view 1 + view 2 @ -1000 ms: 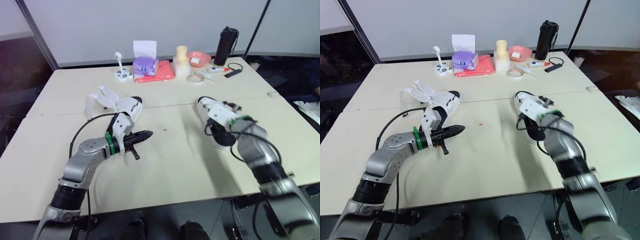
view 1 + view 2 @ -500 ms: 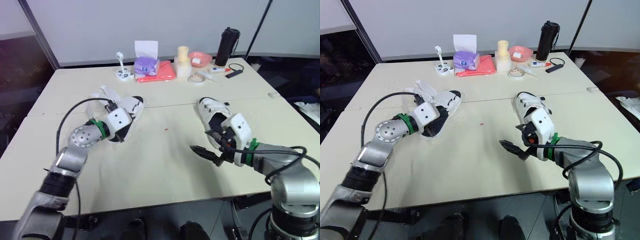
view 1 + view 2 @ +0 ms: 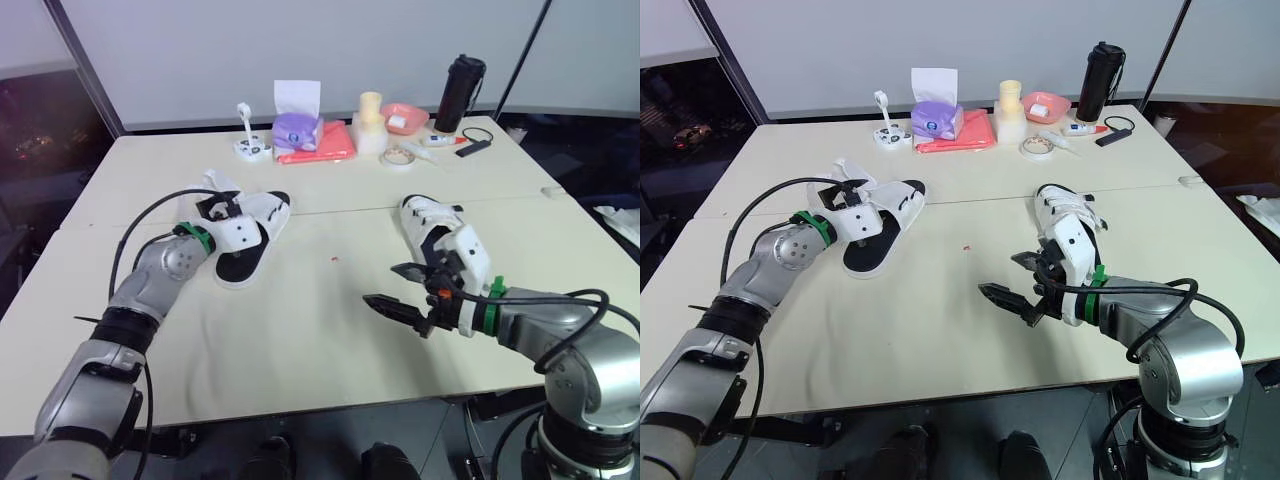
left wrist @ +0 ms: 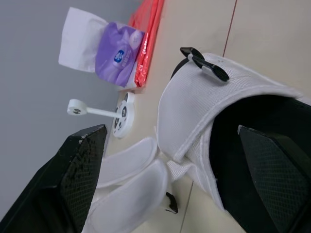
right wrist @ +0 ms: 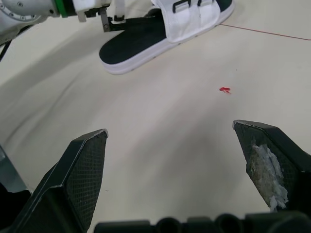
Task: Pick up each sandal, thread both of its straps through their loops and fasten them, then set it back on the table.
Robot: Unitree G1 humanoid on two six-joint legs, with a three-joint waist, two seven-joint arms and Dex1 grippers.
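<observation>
Left pincer (image 3: pixel 848 192), open, has reached the left sandal (image 3: pixel 238 262), its straps (image 4: pixel 131 189) unthreaded; right pincer (image 3: pixel 380 283) hovers open; right sandal (image 3: pixel 432 222) looks fastened.

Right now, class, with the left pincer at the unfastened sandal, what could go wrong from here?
1. The left pincer is open beside the left sandal; closing there may catch only the fabric band, leaving the sole to swing.
2. Its loose straps lie splayed on the table near the arm's cable, which might snag them.
</observation>
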